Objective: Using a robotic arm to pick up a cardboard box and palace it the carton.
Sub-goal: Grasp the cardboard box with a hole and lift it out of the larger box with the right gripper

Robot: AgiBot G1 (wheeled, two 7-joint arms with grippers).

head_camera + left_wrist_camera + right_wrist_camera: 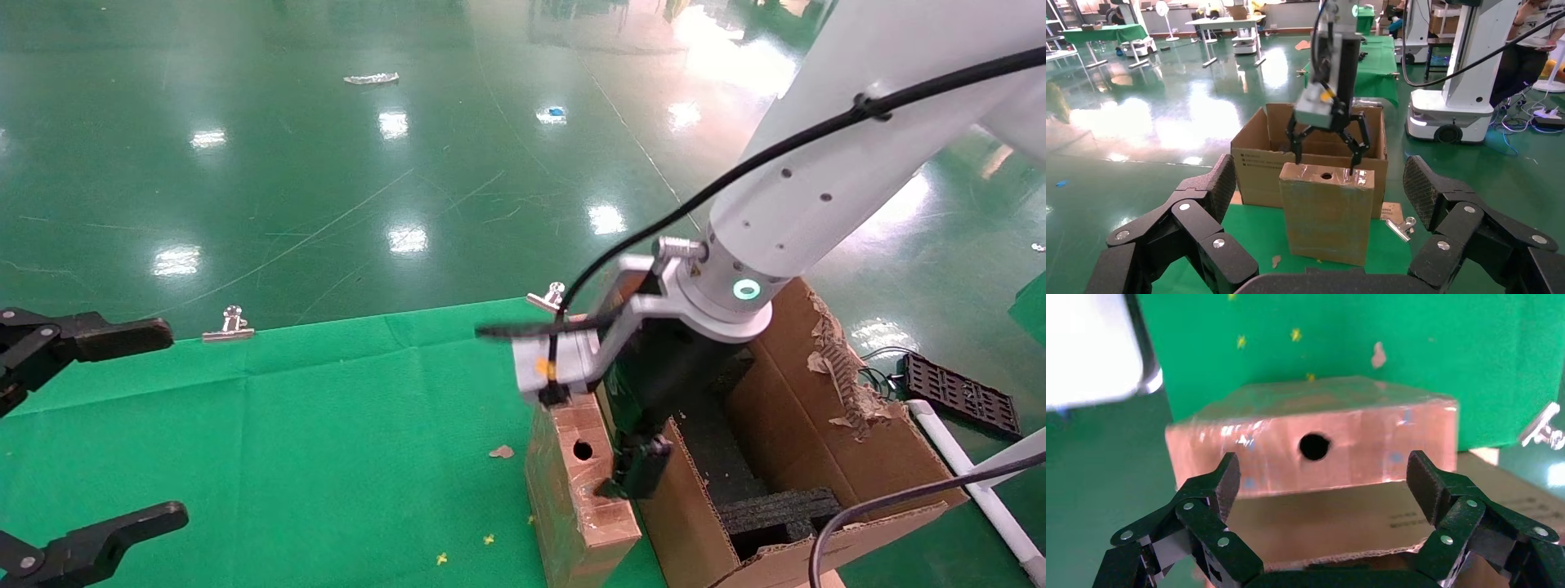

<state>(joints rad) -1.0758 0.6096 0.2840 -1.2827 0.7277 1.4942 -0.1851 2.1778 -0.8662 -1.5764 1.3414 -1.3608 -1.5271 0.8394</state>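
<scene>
The small reddish-brown cardboard box (572, 498) stands upright on its edge on the green cloth, against the near wall of the large tan carton (866, 457). Its narrow face with the round hole points up. My right gripper (602, 437) on the white arm hangs just over that face, open, with its fingertips (1355, 164) at the two ends of the top and not closed on it. The box (1309, 422) and the carton's edge (1340, 527) show in the right wrist view between the spread fingers (1223, 478). My left gripper (176, 423) is open and idle at the far left.
Black foam inserts (776, 510) lie inside the carton. Binder clips (230, 325) (549, 298) hold the green cloth (327, 425) at its far edge. A cardboard scrap (501, 451) lies left of the box. A black tray (960, 392) lies on the floor at the right.
</scene>
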